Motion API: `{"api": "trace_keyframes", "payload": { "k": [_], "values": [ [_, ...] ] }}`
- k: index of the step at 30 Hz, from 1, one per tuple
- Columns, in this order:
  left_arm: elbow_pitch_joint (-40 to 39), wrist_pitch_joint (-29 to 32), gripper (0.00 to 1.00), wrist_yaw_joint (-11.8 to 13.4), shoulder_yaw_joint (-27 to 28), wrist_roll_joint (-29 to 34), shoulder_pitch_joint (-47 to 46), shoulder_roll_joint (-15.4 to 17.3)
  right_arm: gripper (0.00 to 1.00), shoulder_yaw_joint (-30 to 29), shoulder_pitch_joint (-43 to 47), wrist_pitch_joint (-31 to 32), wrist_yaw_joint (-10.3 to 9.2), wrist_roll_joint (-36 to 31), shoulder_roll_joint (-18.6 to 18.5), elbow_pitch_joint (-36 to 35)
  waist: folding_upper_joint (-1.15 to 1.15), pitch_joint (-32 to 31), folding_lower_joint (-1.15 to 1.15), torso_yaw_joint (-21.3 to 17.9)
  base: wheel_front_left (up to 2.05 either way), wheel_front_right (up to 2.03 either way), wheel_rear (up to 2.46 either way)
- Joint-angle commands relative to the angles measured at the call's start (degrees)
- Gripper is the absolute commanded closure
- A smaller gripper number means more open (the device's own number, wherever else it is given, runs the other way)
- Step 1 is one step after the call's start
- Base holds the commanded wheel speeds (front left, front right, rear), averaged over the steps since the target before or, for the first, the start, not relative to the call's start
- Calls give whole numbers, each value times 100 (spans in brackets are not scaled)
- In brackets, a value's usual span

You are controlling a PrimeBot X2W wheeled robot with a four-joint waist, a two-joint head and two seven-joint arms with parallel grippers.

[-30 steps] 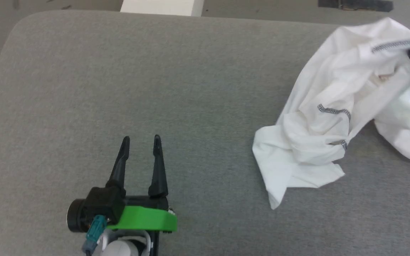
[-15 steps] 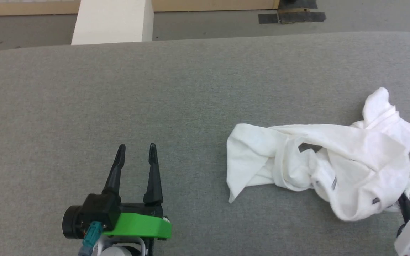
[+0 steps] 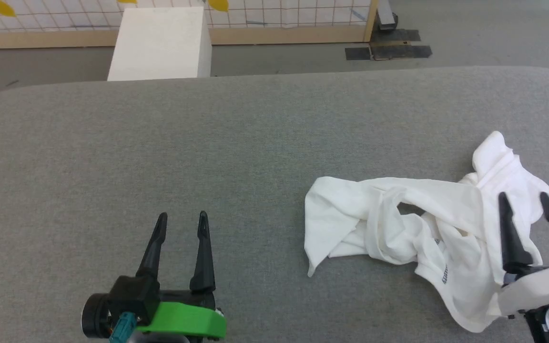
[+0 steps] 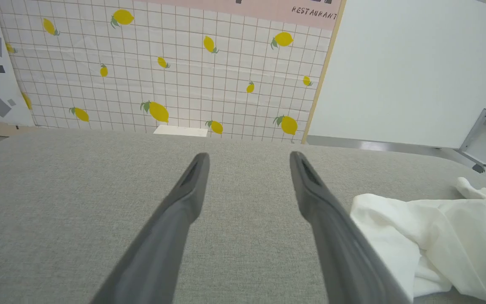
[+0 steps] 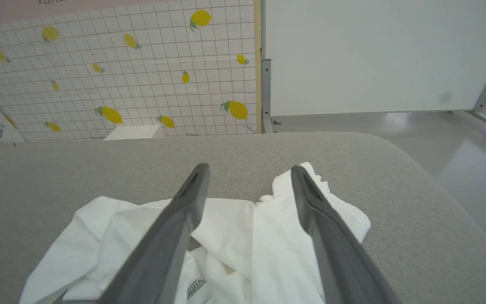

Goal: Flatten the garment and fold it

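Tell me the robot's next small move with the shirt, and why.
Probably move the right gripper to the right end of the white shirt to grip it again. The shirt lies bunched on the grey table, the right gripper hangs open over that end, and the left one is open above bare table, so a new grip by the right one could help spread it.

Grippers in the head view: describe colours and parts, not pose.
The left gripper has two long, tapering black fingers on a black body, a bright green bracket and a teal connector. The right gripper has matching fingers on a white housing.
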Motion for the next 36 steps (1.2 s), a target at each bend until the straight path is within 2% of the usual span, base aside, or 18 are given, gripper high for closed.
{"api": "trace_keyframes", "payload": {
  "k": [1, 6, 7, 10, 18, 23, 24, 25, 26, 31, 36],
  "values": [
    [-2, -22, 0, -40, 1, 57, 81, -14, 0, 124, -83, 116, -9, -21, -96, 15, 0, -59, 0, 107, 0, 0, 0],
    [-14, -22, 0, -47, -38, 3, 69, -14, 0, 579, -546, 887, -9, 80, -715, 287, 0, -16, 0, 338, 0, 0, 0],
    [-26, -22, 0, -36, -103, -31, 19, -14, 0, 804, -832, 1492, -9, 232, -1139, 568, 0, 84, 0, 504, 0, 0, 0],
    [-30, -22, 0, 5, -163, -70, -23, -14, 0, 1123, -1075, 1968, -9, 374, -1646, 839, 0, 203, 0, 662, 0, 0, 0],
    [-63, -22, 0, 93, -320, -150, -196, -14, 0, 2125, -1672, 2777, -9, 921, -2728, 1316, 0, 585, 0, 1025, 0, 0, 0],
    [-80, -22, 0, 162, -464, -225, -372, -14, 0, 2734, -2057, 3095, -9, 1121, -3165, 1589, 0, 809, 0, 1207, 0, 0, 0],
    [-77, -22, 0, 180, -498, -244, -412, -14, 19, 2843, -2143, 3125, -9, 1141, -3230, 1669, 0, 845, 0, 1242, 0, 0, 0],
    [-74, -22, 0, 197, -523, -262, -440, -14, 71, 2914, -2210, 3132, -9, 1152, -3272, 1732, 0, 868, 0, 1268, 0, 0, 0],
    [-72, -22, 0, 221, -547, -281, -470, -14, 100, 2994, -2284, 3147, -9, 1173, -3305, 1817, 0, 884, 0, 1288, 0, 0, 0],
    [-57, -22, 0, 304, -569, -309, -513, -14, 100, 3194, -2594, 2988, -9, 1241, -3362, 2054, 0, 861, 0, 1285, 0, 0, 0],
    [-55, -22, 0, 313, -437, -266, -439, -14, 100, 2999, -2984, 2396, -9, 1205, -3215, 2097, 0, 645, 0, 1085, 0, 0, 0]
  ]
}}
